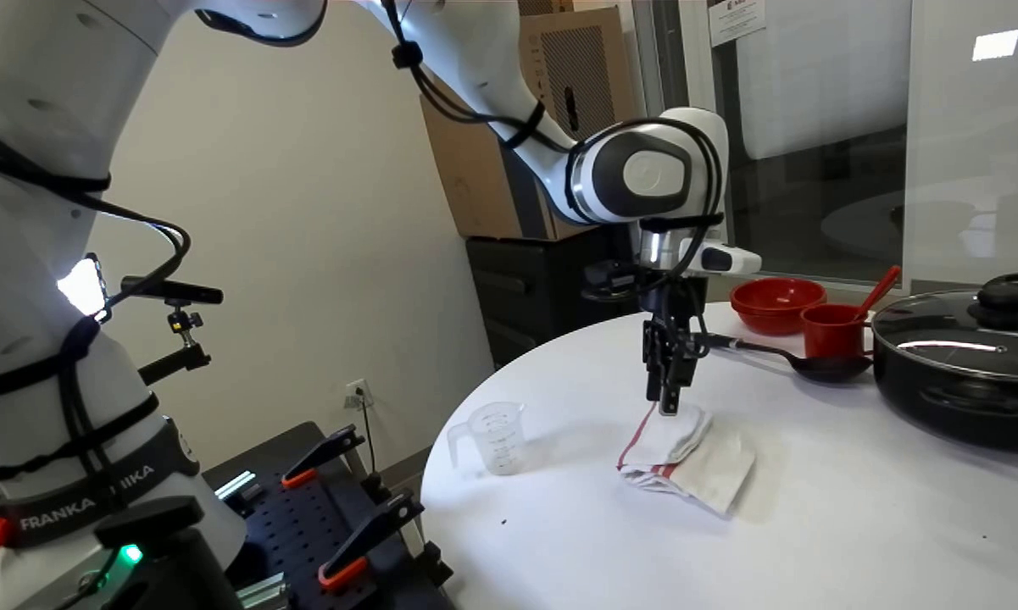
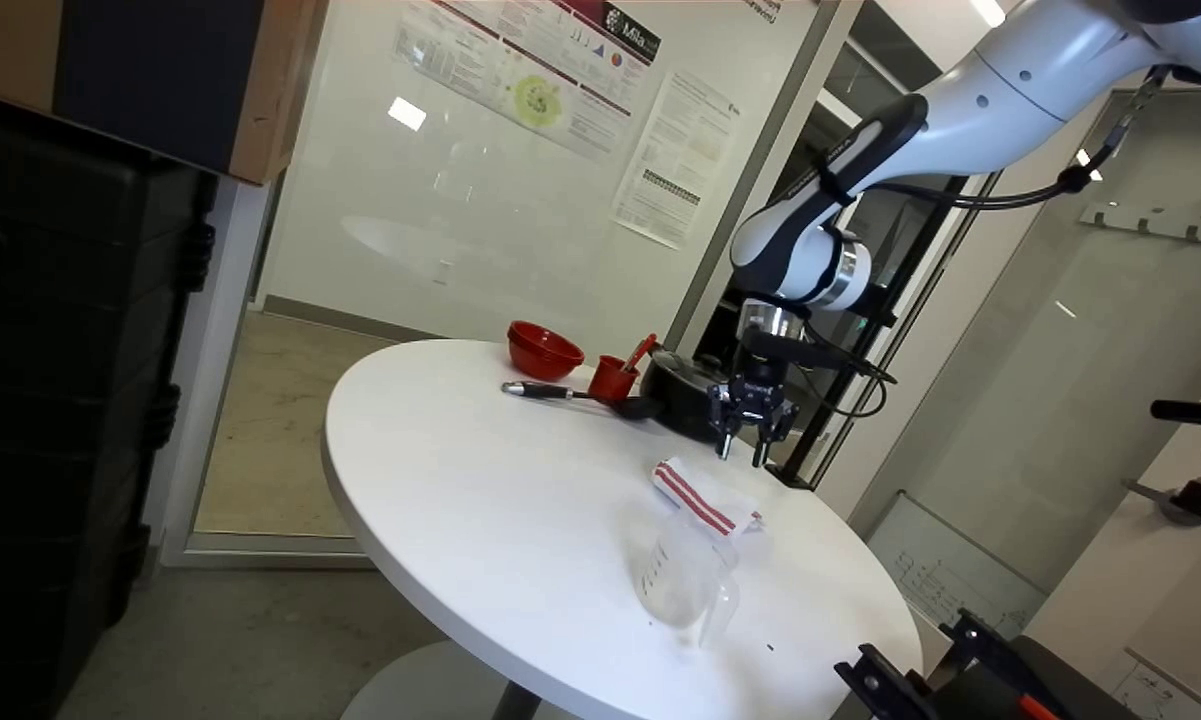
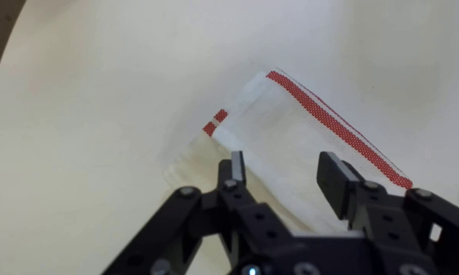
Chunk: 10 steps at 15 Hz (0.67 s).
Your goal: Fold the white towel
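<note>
My fingers [image 3: 334, 183]: spread apart, pinching nothing, pointing down over the white towel [image 3: 286, 130]; how far above the cloth I cannot tell
White towel: partly folded on the worktop [image 1: 559, 525], a red-striped flap lying over a lower layer that sticks out along one side
Loose layers: the weak spot, I judge; if I catch only the top one, the flap may lift away and the fold come undone
Uneven edge: if I leave it so, the finished fold probably ends up crooked
Hard worktop: the cloth is thin, so coming down too far could press my tips against the surface, and dragging there would bunch the towel
Measuring cup [image 1: 498, 436]: near the towel but apart from it; a careless sideways sweep might tip it; its printed scale is too small for me to read
Arm base [image 1: 59, 508]: I read "FRANKA", then a part-hidden word ending in "IKA"
Poster [image 2: 535, 75]: "Mila" is legible, the rest too small
Notice [image 1: 736, 21]: on the glass, lettering unreadable
</note>
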Available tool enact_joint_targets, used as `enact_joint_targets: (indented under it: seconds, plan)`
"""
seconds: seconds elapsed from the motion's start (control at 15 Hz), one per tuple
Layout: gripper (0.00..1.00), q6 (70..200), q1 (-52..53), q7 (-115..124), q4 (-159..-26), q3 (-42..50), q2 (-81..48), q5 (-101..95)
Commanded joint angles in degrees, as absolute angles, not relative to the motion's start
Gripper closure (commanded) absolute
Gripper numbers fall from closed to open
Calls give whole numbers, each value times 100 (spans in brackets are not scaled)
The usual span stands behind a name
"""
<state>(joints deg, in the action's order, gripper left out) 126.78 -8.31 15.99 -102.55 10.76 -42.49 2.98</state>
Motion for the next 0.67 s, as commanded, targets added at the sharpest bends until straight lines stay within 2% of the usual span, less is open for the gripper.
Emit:
enact_joint_targets:
  seconds: [0.0,0.13,0.2,0.27,0.33,0.47,0.53,0.6]
  plan:
    - [70,12542,-896,1509,-10153,1101,-4249,303]
    - [80,12552,-902,1516,-10171,1106,-4225,302]
    - [38,12551,-893,1475,-10211,1088,-4178,288]
    - [43,12568,-861,1442,-10259,1077,-4125,253]
    - [42,12607,-790,1330,-10387,1050,-3993,167]
    - [29,12702,-552,1108,-10712,1042,-3687,-180]
    - [59,12698,-407,1112,-10879,1049,-3523,-376]
    - [67,12714,-260,1120,-11037,1050,-3364,-598]
